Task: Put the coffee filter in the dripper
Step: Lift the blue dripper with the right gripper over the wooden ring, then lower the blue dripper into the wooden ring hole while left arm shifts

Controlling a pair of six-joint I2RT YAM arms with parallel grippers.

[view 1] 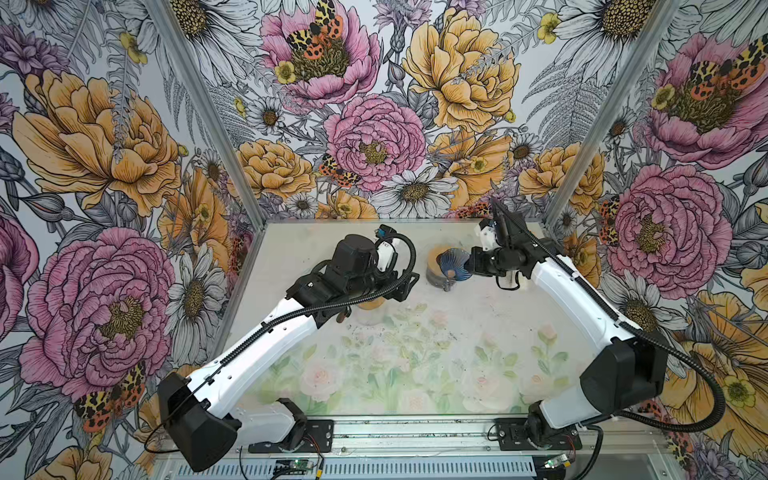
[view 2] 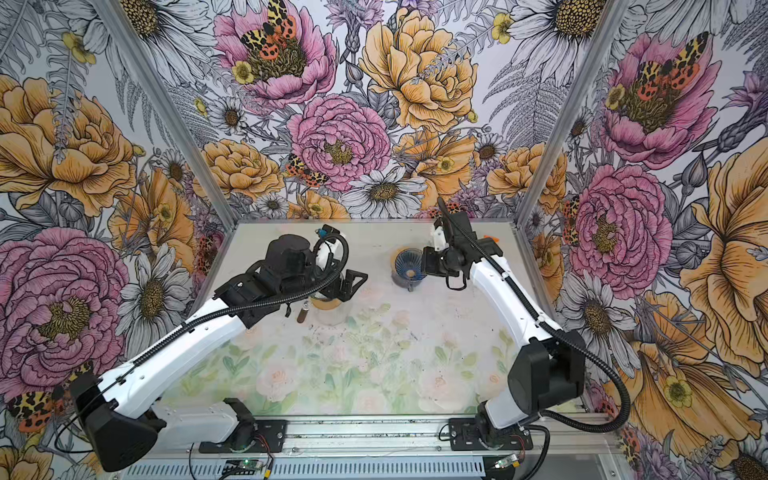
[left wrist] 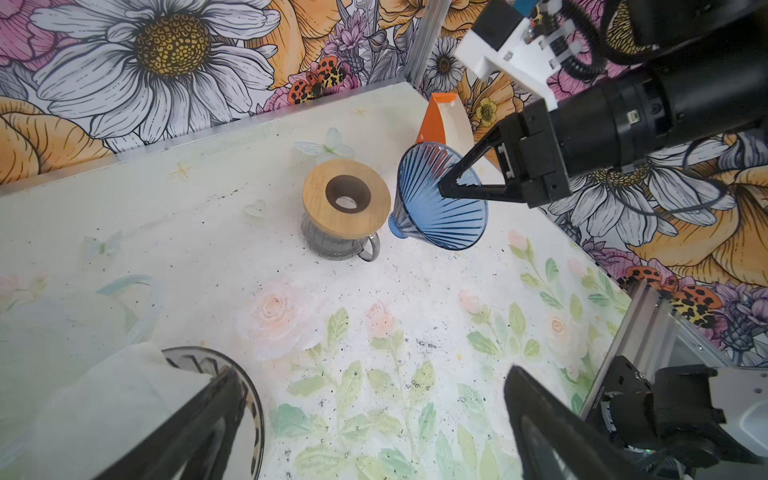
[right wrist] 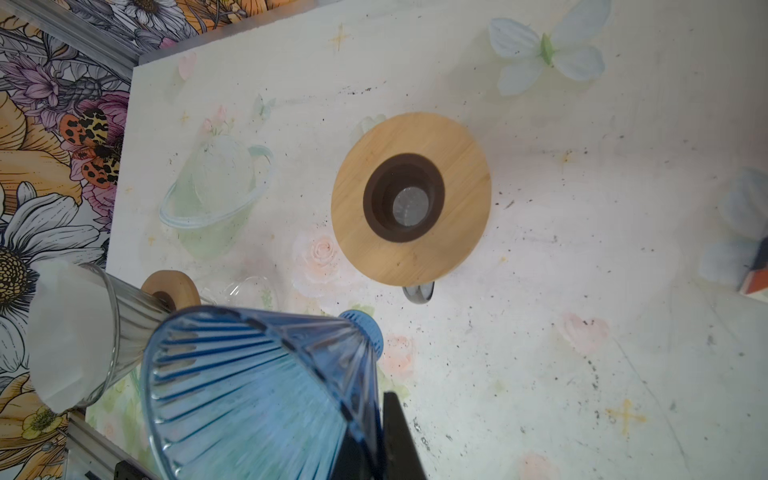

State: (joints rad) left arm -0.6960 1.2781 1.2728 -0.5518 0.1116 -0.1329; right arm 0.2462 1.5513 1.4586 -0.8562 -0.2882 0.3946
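Lit brightly and evenly, diffuse; only faint soft shadows under the arms (view 1: 266, 345) on the table (view 1: 478, 316). Washed out toward 12 o'clock of the table in both top views. Sharp at centre, stretched and bowed along the walls (view 1: 374, 124) at frame edges. In left wrist view, dark and out of focus on the left gripper (left wrist: 370, 372) fingers (left wrist: 199, 424) close to the lens. In right wrist view, soft on the dripper (right wrist: 257, 390), crisp on the table beyond.
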